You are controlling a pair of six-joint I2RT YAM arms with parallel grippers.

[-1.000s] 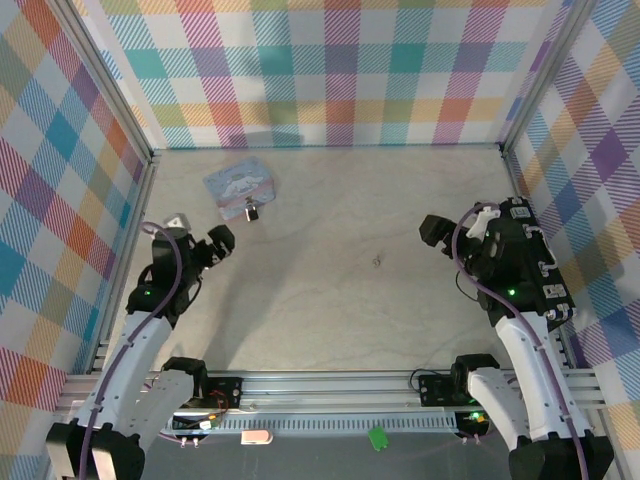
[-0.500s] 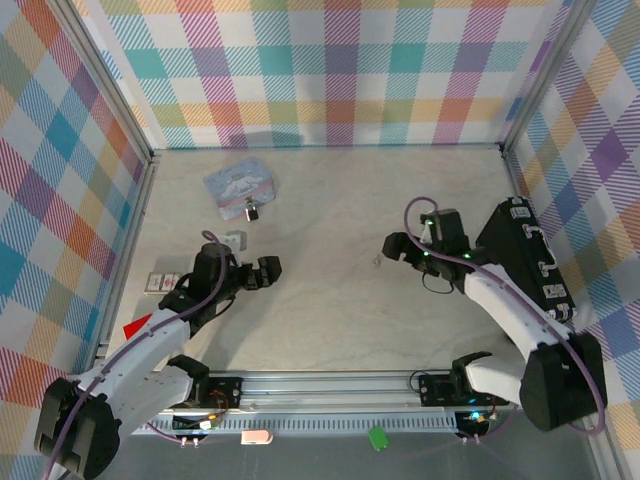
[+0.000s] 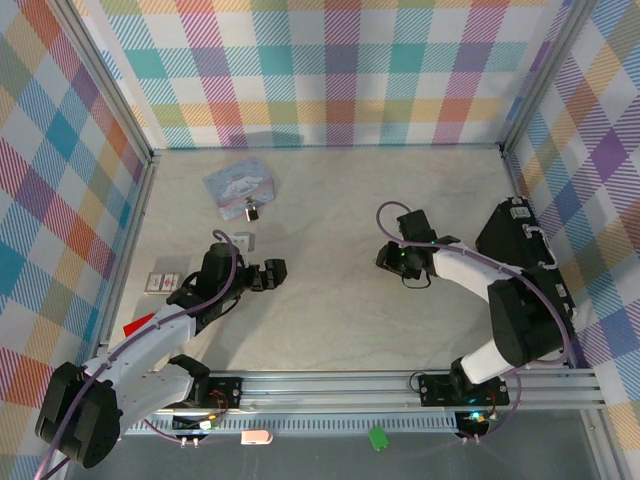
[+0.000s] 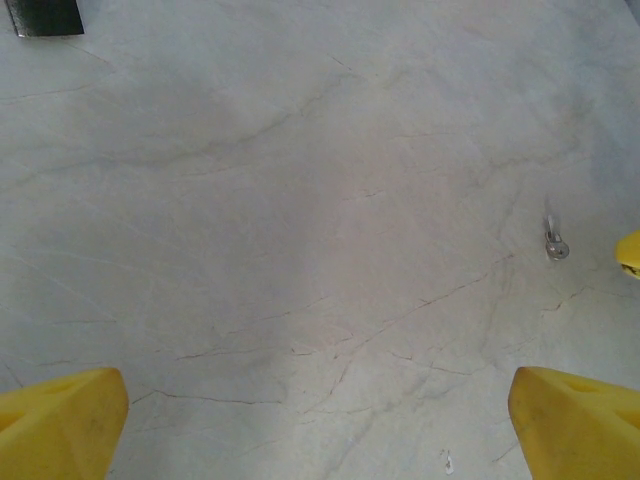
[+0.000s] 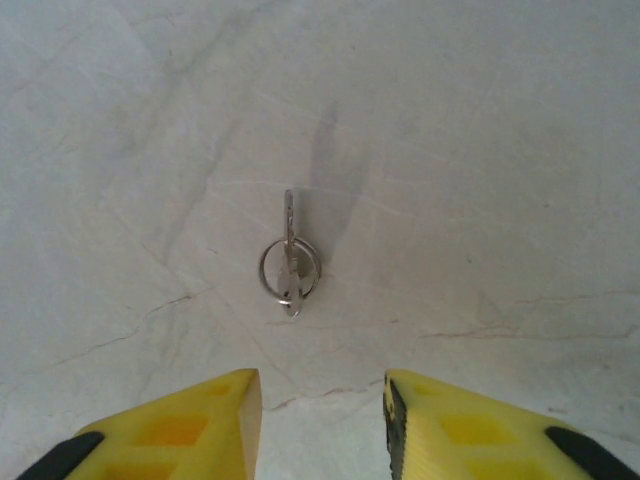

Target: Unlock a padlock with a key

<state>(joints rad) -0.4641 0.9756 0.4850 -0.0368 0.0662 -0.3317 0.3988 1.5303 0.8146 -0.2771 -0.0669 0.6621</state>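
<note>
- Clearly, the key (image 5: 289, 262) lay flat on the table (image 5: 480, 150), just ahead of the right end effector (image 5: 322, 385), its jaws narrowly apart and empty.
- Advancing to straddle the key before clamping seemed wise.

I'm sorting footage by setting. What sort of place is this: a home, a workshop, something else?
Most likely a lab test cell for robot manipulation, not a home. Checked walls box in a marble-look tabletop, and an aluminium rail at the near edge carries two robot arms.
</note>
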